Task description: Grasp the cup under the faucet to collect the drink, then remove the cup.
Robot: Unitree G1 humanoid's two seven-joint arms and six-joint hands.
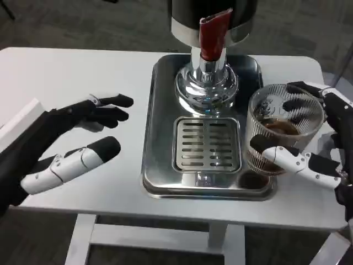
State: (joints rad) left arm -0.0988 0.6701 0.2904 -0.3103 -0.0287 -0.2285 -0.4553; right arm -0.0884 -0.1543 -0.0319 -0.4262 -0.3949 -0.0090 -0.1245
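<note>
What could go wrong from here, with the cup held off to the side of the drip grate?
1. The right hand grips the clear cup, which holds brown drink; tilting it in transit could spill.
2. The cup sits at the steel tray's right edge; its base may catch the rim.
3. The fingers wrap the cup's ribbed side, but it might still slip.
The left hand hovers open, too far to help.

A white table (66, 72) with rounded corners stands on white legs (83, 240) over a dark grey carpeted floor (83, 25) under even indoor light.
</note>
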